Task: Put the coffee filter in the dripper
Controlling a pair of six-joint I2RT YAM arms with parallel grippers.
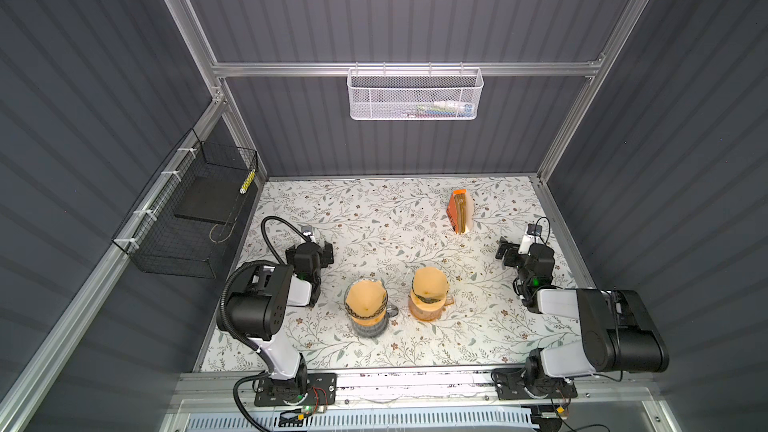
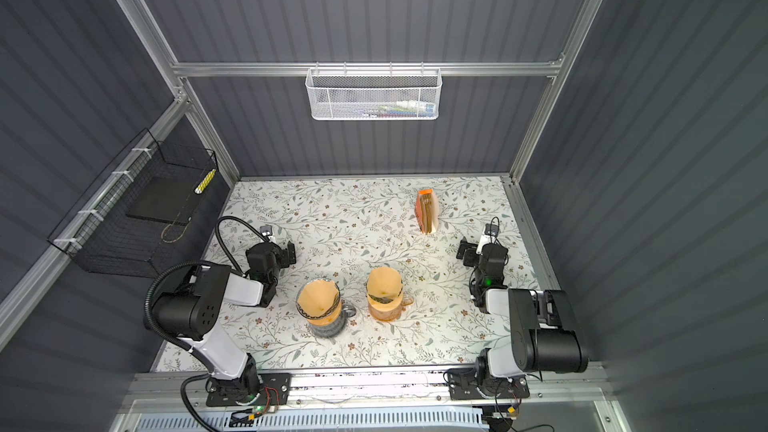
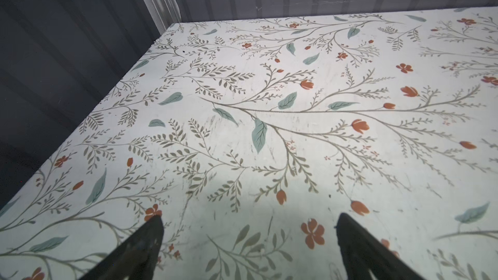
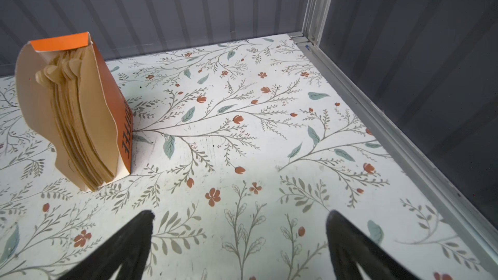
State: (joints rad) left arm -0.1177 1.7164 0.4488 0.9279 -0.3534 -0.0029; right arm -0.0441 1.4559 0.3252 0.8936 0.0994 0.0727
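**Fig.** Left gripper (image 3: 249, 218) and right gripper (image 4: 239, 213) — each with jaws spread wide and nothing between them — hang low over the bare table (image 1: 374, 218), one near its left edge, one near its right edge. The pose reads as parked: both stand well apart from the glassware. Just beyond the right gripper, towards the back right corner, stands the filter box (image 4: 80, 109). It is upright, its cut-away side turned to that arm, presumably so that a paper can be pinched from the brown stack inside. Near the front edge, between the arms, stand the grey dripper (image 1: 368, 328) and the amber dripper (image 1: 424, 311), side by side, not touching. Each already holds an opened cone: the grey dripper's filter (image 1: 365, 299) sits deep, while the amber dripper's filter (image 1: 430, 282) rises proud of the rim and may not be fully seated. Off the table, a white mesh basket (image 1: 374, 97) on the back wall holds small items too blurred to name. A black wire basket (image 1: 166, 251) on the left wall holds a dark flat slab.
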